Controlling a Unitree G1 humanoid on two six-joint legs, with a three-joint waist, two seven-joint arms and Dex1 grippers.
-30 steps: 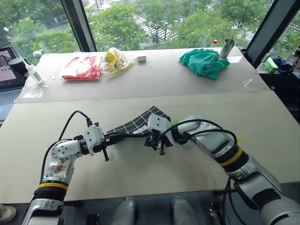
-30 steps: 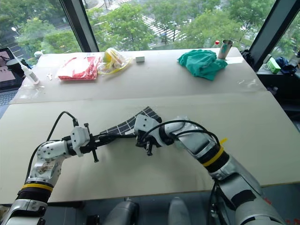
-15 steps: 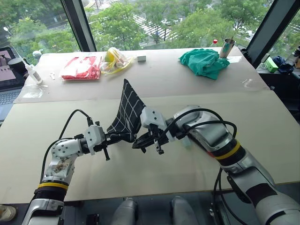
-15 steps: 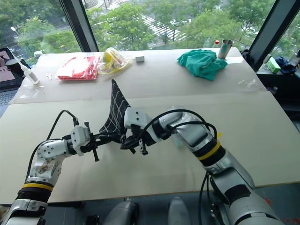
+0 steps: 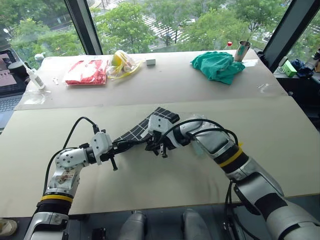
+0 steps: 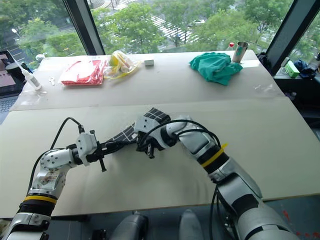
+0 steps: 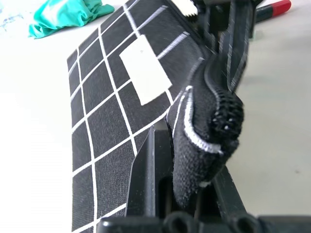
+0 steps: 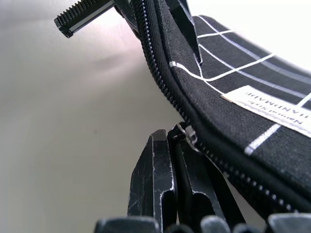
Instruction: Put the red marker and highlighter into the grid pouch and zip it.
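The grid pouch (image 5: 156, 121) is black with white lines and a white label (image 7: 145, 75), held just above the table's middle between both hands. My left gripper (image 5: 125, 145) is shut on the pouch's near end. My right gripper (image 8: 177, 138) is shut on the zipper pull at the pouch's edge, close to the left fingers. The red marker (image 7: 273, 8) lies on the table to the right of the pouch. A pale translucent shape, likely the highlighter (image 5: 199, 148), lies partly hidden by my right forearm.
Along the far side of the table lie a red-and-white packet (image 5: 86, 71), a yellow bag (image 5: 122, 64), a small white block (image 5: 151, 62), a green cloth (image 5: 217, 66) and a metal cup (image 5: 243, 50). A white bottle (image 5: 35, 77) and a laptop (image 5: 7, 75) are at the left.
The pouch swung upright half a second ago and has dropped back to a low slant. My right gripper has slid along it toward the left gripper. The left hand stayed put.
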